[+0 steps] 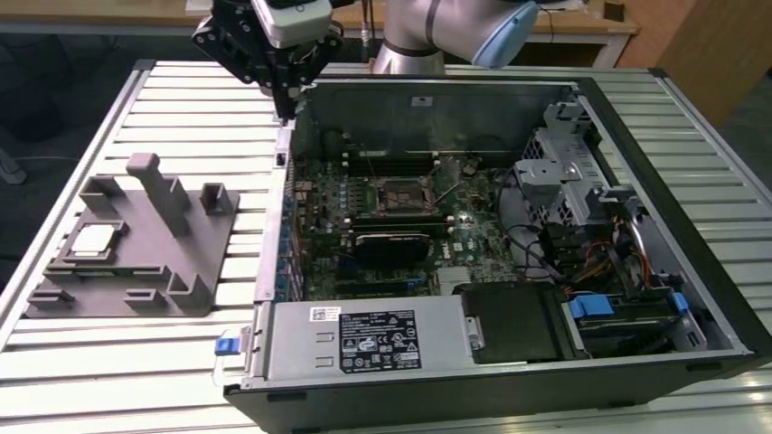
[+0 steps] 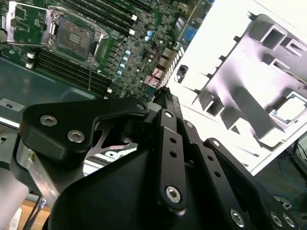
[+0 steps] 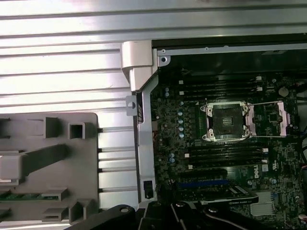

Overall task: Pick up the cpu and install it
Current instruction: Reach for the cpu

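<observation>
cpu (image 1: 94,238) lies flat in its recess on the grey fixture (image 1: 157,262), untouched, on the worktop (image 1: 181,99) at the exterior view's left of the open pc case (image 1: 422,108). gripper (image 1: 286,110) hangs over the case's far corner by the wall, well apart from the cpu and with no cpu in it; it is closed. Pick looks best done straight down and square to the chip, taking two opposite edges, clear of the fixture's tall post (image 1: 151,185), then lifting level so it can seat flat in the bare socket (image 1: 399,194).
</observation>
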